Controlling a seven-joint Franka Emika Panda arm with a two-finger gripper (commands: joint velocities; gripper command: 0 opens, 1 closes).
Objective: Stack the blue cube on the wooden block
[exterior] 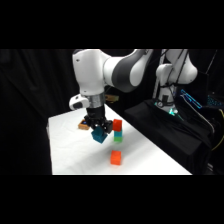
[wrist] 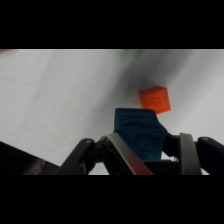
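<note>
Gripper: the gripper (exterior: pixel 99 131) hangs from the white arm (exterior: pixel 107 70) above the white table (exterior: pixel 70 150); its fingers are closed partway onto the blue cube, one finger (wrist: pixel 186 152) against each side as the wrist view shows; it has hold of nothing else.

Blue cube: the blue cube (wrist: pixel 140 134) sits between the fingers and juts out beyond their tips; in the side view it (exterior: pixel 99 135) hangs tilted, one corner lowest, clear of the table surface.

Wooden block: a flat brown piece, taken as the wooden block (exterior: pixel 83 127), shows just behind the gripper on the side away from the camera, lying on the table; the gripper hides part of it; its top mark cannot be made out; the cube is not resting on it.

Orange cube, near: an orange cube (exterior: pixel 116 158) lies on the table below and in front of the gripper, toward the side camera, apart from the held cube; the wrist view shows an orange cube (wrist: pixel 154 99) just past the blue cube's far edge; whether it is the same one cannot be told.

Stack beside gripper: a red cube (exterior: pixel 117 125) stands on a green cube (exterior: pixel 117 136) just beside the gripper, on the side toward the arm's base; the stack is upright and not touching the fingers.
</note>
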